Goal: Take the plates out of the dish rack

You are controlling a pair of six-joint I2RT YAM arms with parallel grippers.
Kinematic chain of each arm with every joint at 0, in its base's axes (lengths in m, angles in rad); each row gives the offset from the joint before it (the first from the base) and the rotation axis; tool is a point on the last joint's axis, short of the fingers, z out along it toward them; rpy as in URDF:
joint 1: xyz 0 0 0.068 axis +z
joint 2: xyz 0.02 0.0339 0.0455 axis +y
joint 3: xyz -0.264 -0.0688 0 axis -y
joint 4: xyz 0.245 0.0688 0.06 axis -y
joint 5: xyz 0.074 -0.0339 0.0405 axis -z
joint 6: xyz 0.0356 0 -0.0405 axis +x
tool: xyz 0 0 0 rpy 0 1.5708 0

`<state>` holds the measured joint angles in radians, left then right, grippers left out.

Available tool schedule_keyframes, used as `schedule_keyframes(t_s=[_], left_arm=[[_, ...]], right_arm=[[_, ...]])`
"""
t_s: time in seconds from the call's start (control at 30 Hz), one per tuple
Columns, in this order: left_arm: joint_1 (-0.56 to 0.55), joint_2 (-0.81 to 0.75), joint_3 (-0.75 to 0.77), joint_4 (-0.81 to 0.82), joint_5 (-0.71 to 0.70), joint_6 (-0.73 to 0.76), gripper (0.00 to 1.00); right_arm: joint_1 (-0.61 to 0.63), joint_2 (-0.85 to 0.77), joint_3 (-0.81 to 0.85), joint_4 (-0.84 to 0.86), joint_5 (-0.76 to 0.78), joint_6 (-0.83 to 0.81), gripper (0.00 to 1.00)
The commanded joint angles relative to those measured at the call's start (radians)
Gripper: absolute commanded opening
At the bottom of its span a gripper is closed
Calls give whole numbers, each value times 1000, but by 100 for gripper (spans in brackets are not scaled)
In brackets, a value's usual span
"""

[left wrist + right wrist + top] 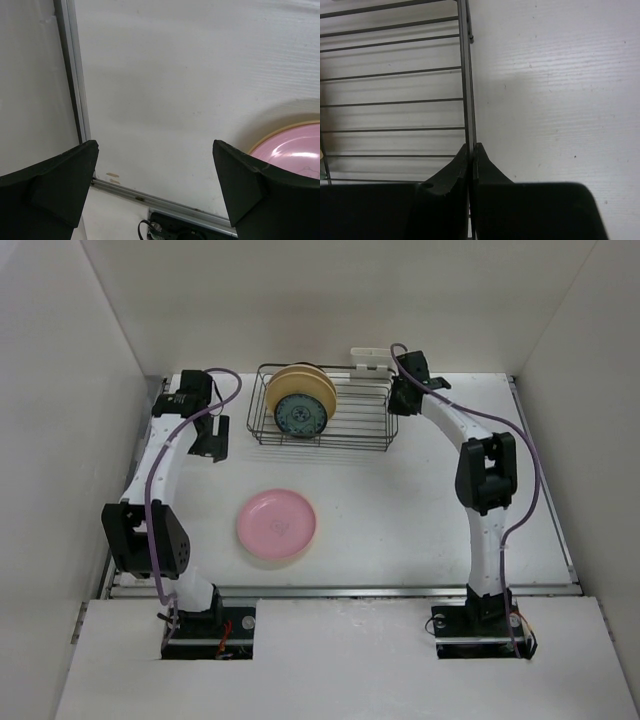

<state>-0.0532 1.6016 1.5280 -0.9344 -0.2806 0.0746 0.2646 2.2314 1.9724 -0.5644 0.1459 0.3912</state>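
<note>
The black wire dish rack [360, 418] stands at the back of the table. Large tan and cream plates [300, 383] stand upright in its left end, with a smaller teal-patterned plate [300, 418] in front of them. A pink plate [277, 525] lies flat on the table in front of the rack, and its edge shows in the left wrist view [297, 150]. My right gripper [471, 147] is shut on the rack's right rim wire [466, 75], seen from above at the rack's right end [392, 400]. To the left of the rack my left gripper [155, 170] hangs open with nothing between its fingers [212, 440].
A white clip piece [370, 358] sits on the rack's back right edge. White walls close in the table on three sides. A metal rail [150, 197] runs along the near edge, and another along the left edge [75, 75].
</note>
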Motion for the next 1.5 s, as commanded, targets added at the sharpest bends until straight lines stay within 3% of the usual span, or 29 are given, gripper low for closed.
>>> schedule_keyframes(t_s=[0.0, 0.07, 0.1, 0.13, 0.23, 0.27, 0.37, 0.4, 0.43, 0.47, 0.53, 0.67, 0.73, 0.8, 0.9, 1.0, 1.2, 1.3, 1.47], left_arm=[[-4, 7, 61, -20, 38, 42, 97], [-4, 8, 102, -20, 67, 51, 96], [-4, 17, 118, -20, 99, 63, 95], [-4, 17, 132, -20, 113, 63, 94], [-4, 26, 166, -29, 162, 85, 94], [-4, 26, 179, -29, 162, 85, 94], [-4, 85, 246, -29, 199, 85, 94], [-4, 109, 276, -29, 199, 85, 94], [-4, 157, 329, -29, 230, 85, 94], [-4, 184, 330, -20, 241, 68, 94], [-13, 237, 391, 31, 251, 30, 94], [-37, 386, 506, 85, 262, -21, 83], [-48, 475, 585, 95, 287, -39, 73], [-57, 523, 621, 104, 287, -74, 64], [-57, 589, 640, 105, 278, -93, 52], [-57, 620, 640, 114, 268, -116, 48], [-57, 652, 640, 91, 302, -151, 18], [-57, 652, 640, 66, 302, -160, 2], [-57, 652, 640, 48, 302, -160, 0]], right_arm=[[-8, 19, 103, 74, 84, -49, 0], [-8, 30, 125, 64, 63, -77, 5], [-8, 21, 125, 64, 51, -107, 40], [-8, 7, 108, 64, 50, -124, 65], [2, -103, 44, 101, 125, -164, 97], [11, -146, -27, 168, 189, -176, 100], [22, -358, -171, 353, 152, -277, 100], [33, -384, -197, 398, 86, -278, 100], [56, -398, -213, 447, -72, -343, 99], [56, -398, -213, 448, -74, -376, 97], [100, -334, -138, 411, -280, -444, 95], [179, -132, 127, 229, -446, -503, 71], [224, -66, 173, 219, -447, -512, 55], [245, -55, 174, 254, -433, -512, 50], [269, -27, 172, 317, -398, -491, 49], [269, 32, 241, 305, -397, -482, 48], [269, 102, 244, 348, -281, -437, 48], [269, 123, 256, 360, -256, -414, 53], [269, 132, 256, 379, -266, -403, 72]])
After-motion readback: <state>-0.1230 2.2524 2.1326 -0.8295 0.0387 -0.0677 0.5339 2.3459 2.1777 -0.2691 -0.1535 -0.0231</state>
